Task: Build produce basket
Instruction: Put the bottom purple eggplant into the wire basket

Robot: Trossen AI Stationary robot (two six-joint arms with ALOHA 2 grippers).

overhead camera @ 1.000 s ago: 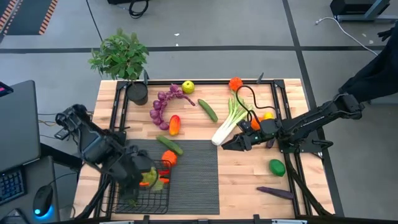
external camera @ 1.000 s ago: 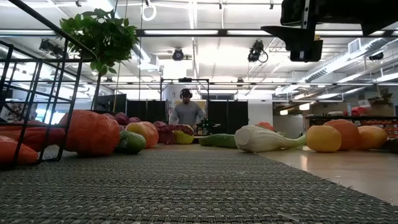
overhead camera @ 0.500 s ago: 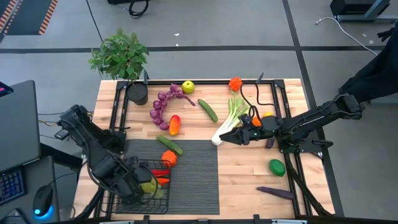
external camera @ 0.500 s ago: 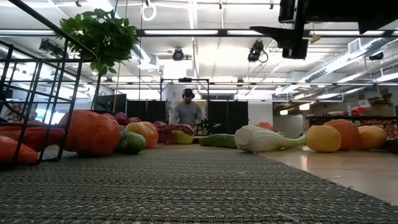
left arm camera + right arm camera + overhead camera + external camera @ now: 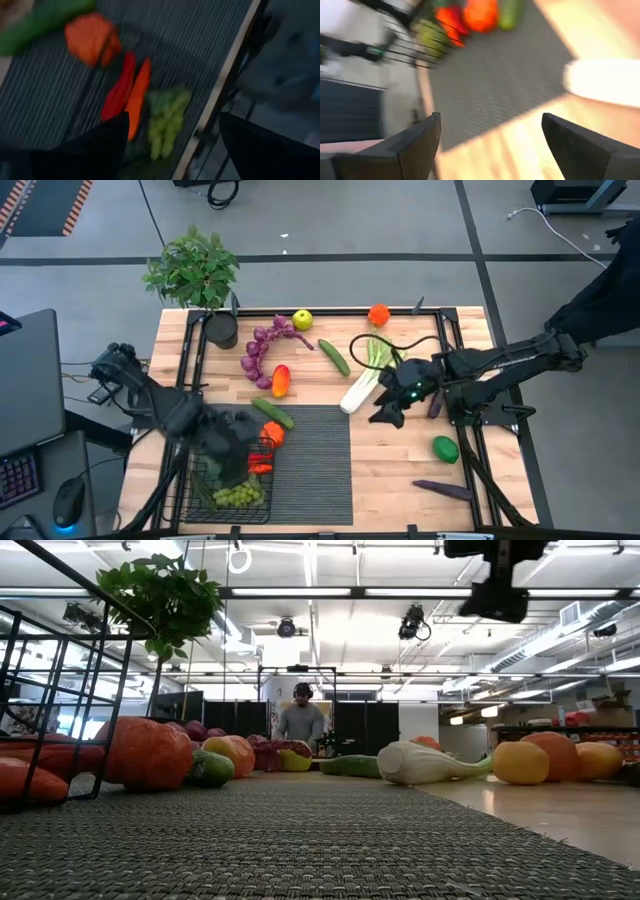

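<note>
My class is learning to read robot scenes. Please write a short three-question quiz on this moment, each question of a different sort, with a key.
1. True or false: the green grapes lie inside the basket.
2. Multiple choice: the right end effector is nearest to which item? A) the eggplant B) the leek C) the purple grapes
3. Fill in: the plant stands at the table's far ______ corner, seen from above.

Key:
1. True; the left end effector is open above them, holding nothing.
2. B; it is open beside the leek's white end.
3. Left.
</note>
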